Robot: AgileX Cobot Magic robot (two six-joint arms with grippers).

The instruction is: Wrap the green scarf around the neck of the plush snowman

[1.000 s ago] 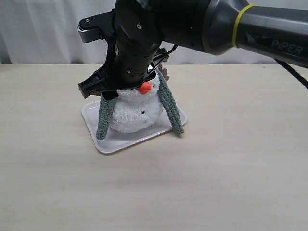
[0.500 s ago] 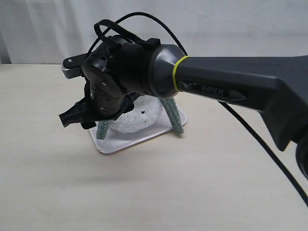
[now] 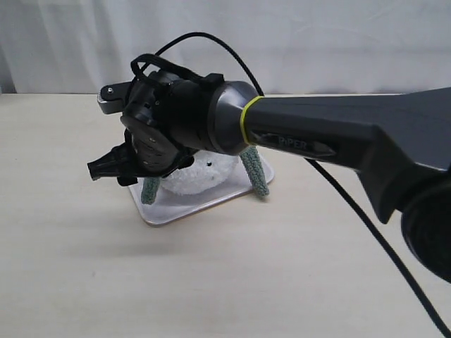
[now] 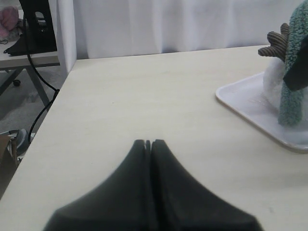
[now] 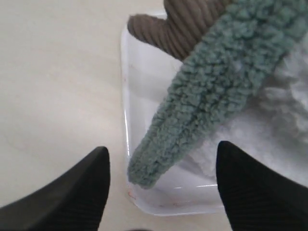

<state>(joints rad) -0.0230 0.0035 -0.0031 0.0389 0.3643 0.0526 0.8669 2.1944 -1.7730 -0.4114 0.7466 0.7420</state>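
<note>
Right wrist view shows the right gripper (image 5: 163, 150) partly open, empty, near one end of the fuzzy grey-green knit scarf (image 5: 202, 91). Both ends hang beside the fluffy white plush snowman (image 5: 288, 101); crossing them probably remains.

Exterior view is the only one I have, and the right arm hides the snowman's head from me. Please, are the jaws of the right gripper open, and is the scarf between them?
Observer: Yes, the right gripper is open. One end of the green scarf hangs beyond its jaws and touches neither.
Operator: Where does this end of the scarf finish?
Observer: Its tip is over the white tray, near a corner, below the snowman's brown arm.
Operator: And the left gripper? I do not see it at all.
Observer: The left gripper is shut and holds nothing. It is over the table, well apart from the tray.
</note>
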